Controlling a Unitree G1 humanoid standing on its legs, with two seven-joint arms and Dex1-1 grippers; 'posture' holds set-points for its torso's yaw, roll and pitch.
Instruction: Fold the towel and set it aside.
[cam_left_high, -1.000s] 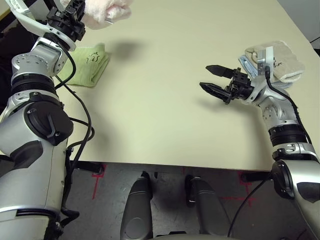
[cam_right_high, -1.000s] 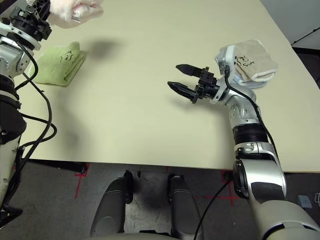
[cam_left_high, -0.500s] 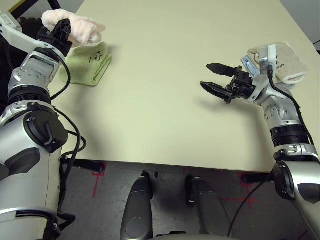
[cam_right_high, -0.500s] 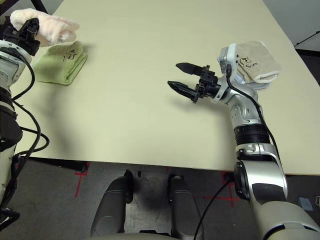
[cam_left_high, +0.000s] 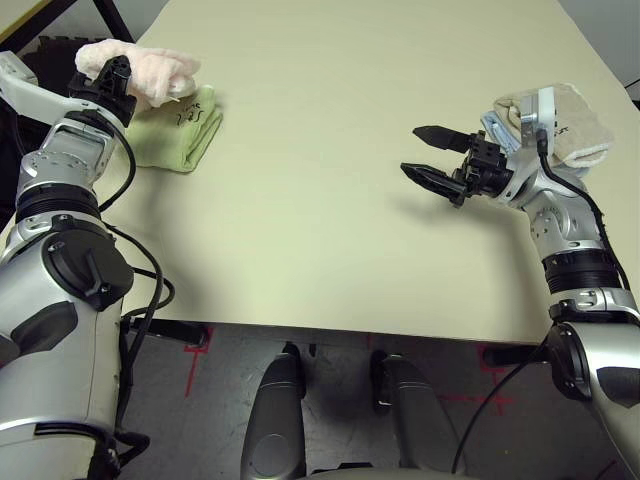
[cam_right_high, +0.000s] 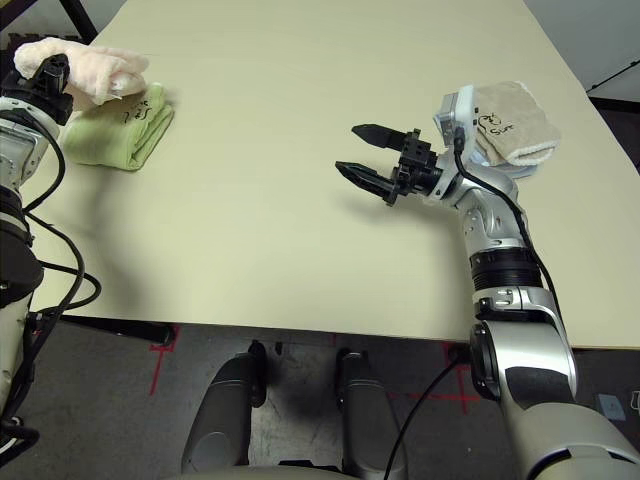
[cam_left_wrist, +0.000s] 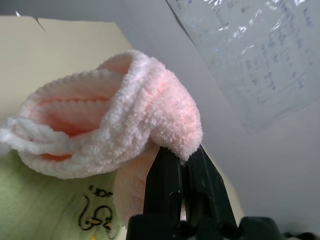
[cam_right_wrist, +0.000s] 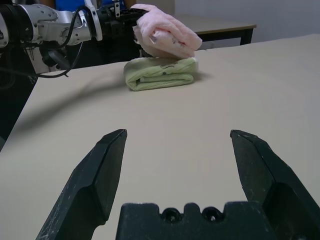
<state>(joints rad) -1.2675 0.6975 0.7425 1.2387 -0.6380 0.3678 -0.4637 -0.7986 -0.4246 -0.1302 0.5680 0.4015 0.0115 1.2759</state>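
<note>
The towel (cam_left_high: 150, 72), pale pink and folded into a thick bundle, hangs at the table's far left, just over a folded light green towel (cam_left_high: 178, 128). My left gripper (cam_left_high: 108, 78) is shut on the pink towel's near end; in the left wrist view its black fingers (cam_left_wrist: 167, 182) pinch the pink towel (cam_left_wrist: 125, 120) together, with green cloth (cam_left_wrist: 55, 210) below. My right gripper (cam_left_high: 425, 155) stands open over bare table at the right, nothing between its fingers (cam_right_wrist: 97, 175).
A stack of folded beige and blue towels (cam_left_high: 565, 122) lies at the far right, behind my right wrist. The cream table (cam_left_high: 310, 200) stretches bare between the arms. A dark frame (cam_left_high: 60, 45) stands beyond the table's left corner.
My left gripper has carried the pink towel leftward and down, from high above the table to just over the green towel. The right arm has stayed put.
</note>
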